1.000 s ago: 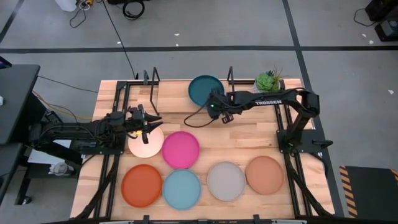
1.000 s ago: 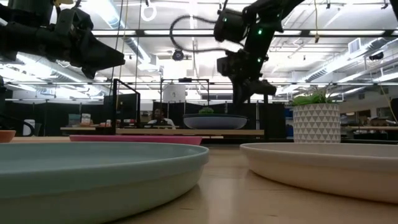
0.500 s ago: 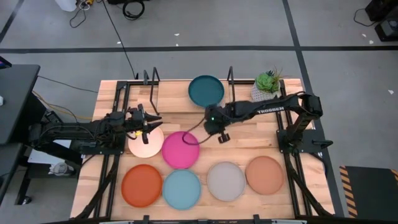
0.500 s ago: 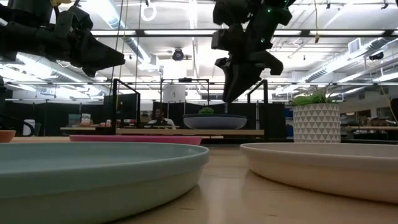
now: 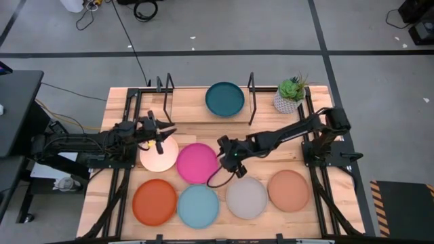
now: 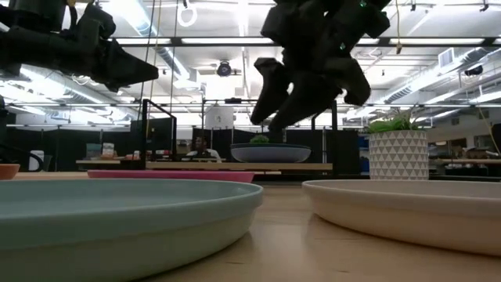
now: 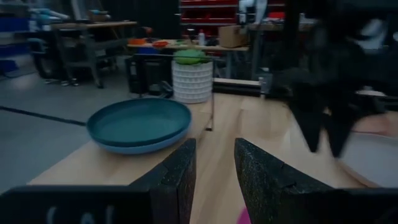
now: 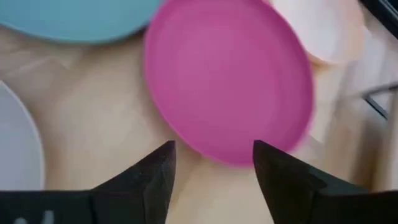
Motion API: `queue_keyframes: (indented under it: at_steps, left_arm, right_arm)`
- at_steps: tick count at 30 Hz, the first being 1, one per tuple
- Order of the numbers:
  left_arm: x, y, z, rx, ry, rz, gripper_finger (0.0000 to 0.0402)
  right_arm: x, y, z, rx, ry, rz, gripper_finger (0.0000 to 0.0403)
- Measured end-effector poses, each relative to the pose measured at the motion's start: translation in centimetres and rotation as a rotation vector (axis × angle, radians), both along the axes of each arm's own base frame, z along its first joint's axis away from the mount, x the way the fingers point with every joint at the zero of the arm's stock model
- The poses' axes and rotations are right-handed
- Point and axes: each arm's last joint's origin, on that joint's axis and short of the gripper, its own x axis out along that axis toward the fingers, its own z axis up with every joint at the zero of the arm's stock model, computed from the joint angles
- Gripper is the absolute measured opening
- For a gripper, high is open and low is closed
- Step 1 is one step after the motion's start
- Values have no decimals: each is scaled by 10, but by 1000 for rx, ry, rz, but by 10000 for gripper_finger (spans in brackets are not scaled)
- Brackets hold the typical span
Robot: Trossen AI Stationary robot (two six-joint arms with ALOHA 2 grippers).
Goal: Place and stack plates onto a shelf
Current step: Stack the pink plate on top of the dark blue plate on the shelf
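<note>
Right gripper (image 5: pixel 224 153) hovers w/ fingers spread wide, empty, at the pink plate's (image 5: pixel 196 163) right edge, mid-table. Left gripper (image 5: pixel 163 133) sits over the cream plate (image 5: pixel 158 156), fingers narrowly apart, prob. empty. Dark teal plate (image 5: pixel 224 99) rests on the shelf (image 5: pixel 190 103), far side.

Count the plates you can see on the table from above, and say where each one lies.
7. Dark teal plate on the shelf; cream plate and pink plate mid-table; orange plate, light blue plate, grey plate, tan-brown plate along the front. More may be hidden.
</note>
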Motion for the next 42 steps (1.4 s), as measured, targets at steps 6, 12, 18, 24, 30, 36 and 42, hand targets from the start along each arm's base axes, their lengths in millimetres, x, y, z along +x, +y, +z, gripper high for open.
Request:
queue_keyframes:
  at_steps: [6, 12, 18, 24, 30, 36, 42]
  left_arm:
    - [0, 0, 2, 21, -12, 9, 117]
    - [-1, 1, 7, 107, -31, 52, 117]
    - [-1, 2, 8, 123, -29, 57, 117]
    - [-1, 1, 7, 145, -10, 56, 117]
    - [-1, 1, 8, 157, -16, 56, 117]
    - [-1, 1, 8, 141, -22, 55, 117]
    - [-1, 1, 8, 132, -27, 54, 117]
  right_arm:
    - [12, 11, -29, -76, 40, 90, 220]
    - [27, 13, -44, -174, 64, 145, 198]
    - [35, 12, -59, -252, 94, 197, 160]
    - [34, 12, -58, -262, 98, 192, 95]
    - [32, 12, -60, -260, 132, 198, 29]
    - [17, 18, -47, -323, 210, 193, 18]
    - [7, 23, -12, -372, 146, 169, 22]
